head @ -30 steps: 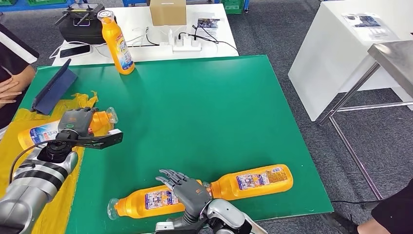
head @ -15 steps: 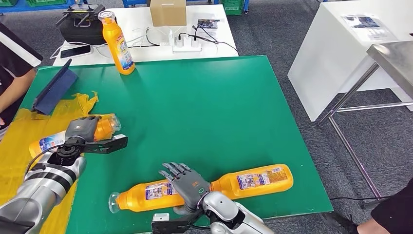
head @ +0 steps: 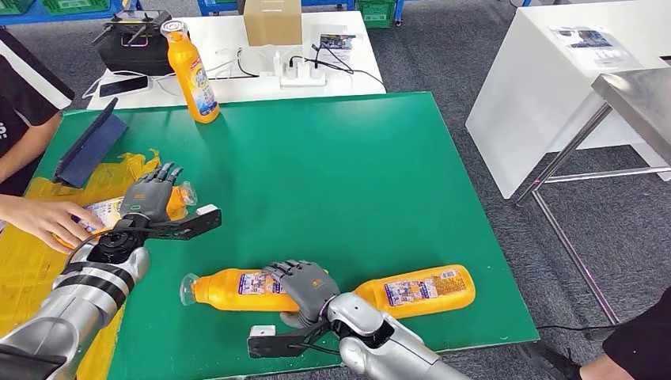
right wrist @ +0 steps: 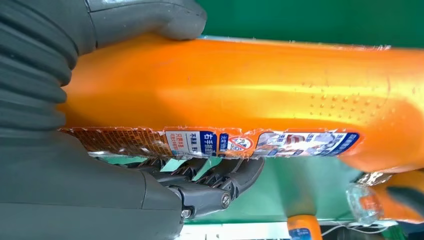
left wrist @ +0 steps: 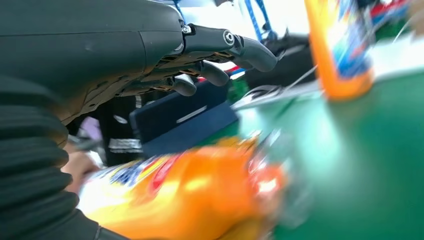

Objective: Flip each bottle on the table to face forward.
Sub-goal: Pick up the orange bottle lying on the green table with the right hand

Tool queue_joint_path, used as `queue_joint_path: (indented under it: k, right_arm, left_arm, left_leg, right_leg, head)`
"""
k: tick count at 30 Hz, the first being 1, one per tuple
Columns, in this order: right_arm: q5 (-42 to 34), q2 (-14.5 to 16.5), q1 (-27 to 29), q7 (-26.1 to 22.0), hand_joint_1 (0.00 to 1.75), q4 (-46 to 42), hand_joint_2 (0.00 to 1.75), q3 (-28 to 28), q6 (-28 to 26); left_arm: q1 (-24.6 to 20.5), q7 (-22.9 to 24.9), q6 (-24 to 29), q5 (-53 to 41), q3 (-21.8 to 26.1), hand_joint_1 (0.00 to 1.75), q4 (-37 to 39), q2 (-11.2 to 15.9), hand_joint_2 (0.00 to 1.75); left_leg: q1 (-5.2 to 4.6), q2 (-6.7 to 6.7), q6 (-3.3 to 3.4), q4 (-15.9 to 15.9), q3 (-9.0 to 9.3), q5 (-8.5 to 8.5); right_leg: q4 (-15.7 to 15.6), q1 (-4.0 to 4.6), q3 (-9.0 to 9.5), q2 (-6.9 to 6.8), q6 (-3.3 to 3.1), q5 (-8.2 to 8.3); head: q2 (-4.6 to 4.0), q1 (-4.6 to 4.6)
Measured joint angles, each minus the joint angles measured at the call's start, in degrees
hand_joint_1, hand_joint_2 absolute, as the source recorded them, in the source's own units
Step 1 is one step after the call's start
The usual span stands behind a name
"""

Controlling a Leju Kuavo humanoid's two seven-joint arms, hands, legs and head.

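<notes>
Green matting covers the table. Right hand has its fingers and thumb wrapped round a lying orange bottle; a second bottle lies just beside. Left hand hovers, fingers spread, over a third bottle which a person's hand touches. A fourth bottle stands upright at the far edge.
</notes>
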Motion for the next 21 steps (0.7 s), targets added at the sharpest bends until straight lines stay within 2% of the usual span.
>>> queue_joint_path:
  k: [4,8,10,14,18,21]
  right_arm:
    - [-3.14,-0.35,-0.31,-1.32,1.75,2.12,1.75,-2.01,0.21]
    - [-3.58,-0.77,-0.12,-0.96,1.75,2.78,1.75,-3.79,-0.75]
    - [-3.59,-0.99,-0.03,-0.81,1.75,2.82,1.75,-4.51,-0.88]
    - [-3.69,-1.35,0.07,-0.45,1.75,2.82,1.75,-5.7,-0.93]
    - [-4.18,-1.74,0.46,-0.02,1.75,2.8,1.75,-7.46,-2.07]
    - [-4.84,-1.86,1.68,-0.03,1.75,2.29,1.75,-9.5,-5.94]
  left_arm:
    - [1.83,-4.68,2.0,8.94,1.03,0.0,-6.97,-1.23,0.0]
    - [6.31,-7.88,1.55,19.77,1.76,0.0,-18.31,-1.61,0.0]
    - [8.15,-8.44,1.19,22.27,2.17,0.0,-23.06,-1.64,0.0]
    - [10.81,-10.37,1.45,26.27,3.16,0.0,-29.71,-1.62,1.75]
    - [14.26,-13.81,1.27,35.92,5.02,0.0,-37.25,-1.62,1.75]
    - [17.26,-14.61,-0.31,41.4,6.4,0.0,-42.72,-1.62,1.75]
  left_leg:
    - [-0.02,-0.02,0.01,0.0,0.17,-0.01]
    - [-0.04,-0.04,0.01,0.0,0.24,-0.02]
    - [-0.04,-0.07,0.02,0.0,0.24,-0.01]
    - [-0.03,-0.09,0.03,0.0,0.25,0.01]
    - [-0.04,-0.1,0.04,0.0,0.27,0.02]
    - [-0.07,-0.13,0.05,0.0,0.26,0.01]
  right_leg:
    - [-0.01,0.0,0.23,0.0,0.04,0.02]
    - [-0.03,-0.01,0.29,0.0,0.02,-0.02]
    - [-0.03,-0.01,0.31,-0.01,0.0,-0.06]
    - [-0.03,-0.01,0.34,-0.01,0.0,-0.06]
    - [-0.05,-0.01,0.39,-0.02,0.01,-0.06]
    - [-0.07,-0.01,0.44,-0.02,0.02,-0.07]
  head:
    - [0.0,0.0]
    - [0.0,0.0]
    - [0.0,0.0]
    - [0.0,0.0]
    - [0.0,0.01]
    - [0.0,0.01]
